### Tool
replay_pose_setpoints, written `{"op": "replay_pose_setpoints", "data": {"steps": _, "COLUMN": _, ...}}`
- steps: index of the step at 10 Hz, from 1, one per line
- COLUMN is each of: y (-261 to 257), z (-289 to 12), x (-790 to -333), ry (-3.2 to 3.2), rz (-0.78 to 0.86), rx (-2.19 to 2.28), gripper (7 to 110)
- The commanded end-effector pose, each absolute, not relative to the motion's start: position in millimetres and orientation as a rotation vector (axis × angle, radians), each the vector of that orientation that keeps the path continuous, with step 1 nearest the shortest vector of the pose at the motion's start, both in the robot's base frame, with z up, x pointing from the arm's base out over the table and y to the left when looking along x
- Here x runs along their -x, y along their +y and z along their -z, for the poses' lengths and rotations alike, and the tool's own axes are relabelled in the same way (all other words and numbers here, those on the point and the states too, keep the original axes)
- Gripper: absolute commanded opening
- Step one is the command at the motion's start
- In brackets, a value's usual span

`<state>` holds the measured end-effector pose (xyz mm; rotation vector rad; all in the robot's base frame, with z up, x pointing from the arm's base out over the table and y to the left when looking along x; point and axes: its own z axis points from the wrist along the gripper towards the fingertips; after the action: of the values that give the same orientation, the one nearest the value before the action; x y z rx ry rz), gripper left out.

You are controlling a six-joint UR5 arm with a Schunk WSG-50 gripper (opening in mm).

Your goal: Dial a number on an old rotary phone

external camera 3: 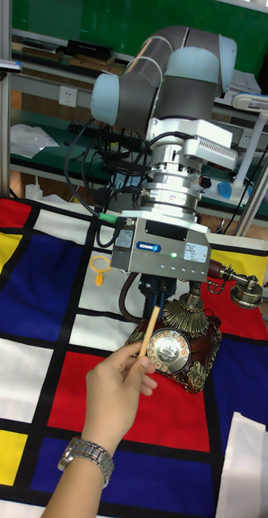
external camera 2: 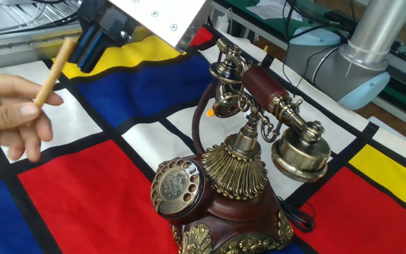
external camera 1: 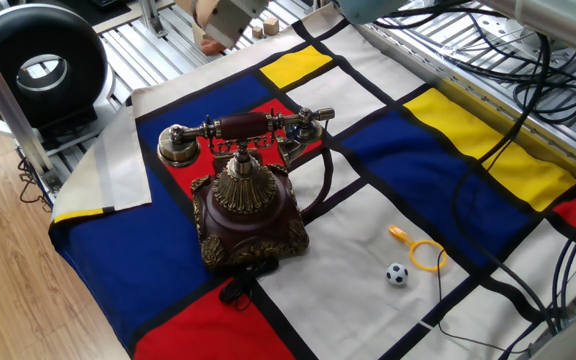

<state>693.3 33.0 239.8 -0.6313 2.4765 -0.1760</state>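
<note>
The old rotary phone [external camera 1: 246,205] stands on the checked cloth, its dark maroon base trimmed in brass and its handset [external camera 2: 270,95] resting across the cradle. Its round brass dial [external camera 2: 177,185] faces the front left in the other fixed view and also shows in the tall view, dial [external camera 3: 169,348]. My gripper [external camera 2: 90,55] hangs above the cloth, left of and behind the phone, nearly closed. A person's hand [external camera 2: 9,113] holds a wooden stick [external camera 2: 53,65] up to the black fingers [external camera 3: 146,288]. In the tall view the stick [external camera 3: 150,328] has its tip right at the gap of my gripper [external camera 3: 158,301].
A big black ring-shaped device [external camera 1: 33,60] sits off the cloth at the back left. A yellow toy magnifier [external camera 1: 423,255] and a small football [external camera 1: 397,274] lie right of the phone. Cables [external camera 1: 508,70] run along the right side. A joint of the arm hangs behind the handset.
</note>
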Motion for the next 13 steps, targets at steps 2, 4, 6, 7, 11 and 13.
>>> {"op": "replay_pose_setpoints", "data": {"steps": 2, "y": 29.6, "z": -240.6, "x": -695.6, "ry": 2.442, "rz": 0.177, "rx": 0.692, "gripper": 22}}
{"op": "replay_pose_setpoints", "data": {"steps": 4, "y": 31.9, "z": -240.6, "x": -695.5, "ry": 2.444, "rz": 0.158, "rx": 0.675, "gripper": 22}}
{"op": "replay_pose_setpoints", "data": {"steps": 6, "y": 27.7, "z": -238.3, "x": -694.8, "ry": 2.443, "rz": 0.148, "rx": 0.655, "gripper": 22}}
{"op": "replay_pose_setpoints", "data": {"steps": 7, "y": 27.8, "z": -238.0, "x": -694.9, "ry": 2.439, "rz": 0.141, "rx": 0.654, "gripper": 22}}
{"op": "replay_pose_setpoints", "data": {"steps": 11, "y": 30.2, "z": -239.0, "x": -697.7, "ry": 2.431, "rz": 0.130, "rx": 0.625, "gripper": 22}}
{"op": "replay_pose_setpoints", "data": {"steps": 13, "y": 27.6, "z": -237.5, "x": -697.3, "ry": 2.440, "rz": 0.136, "rx": 0.605, "gripper": 22}}
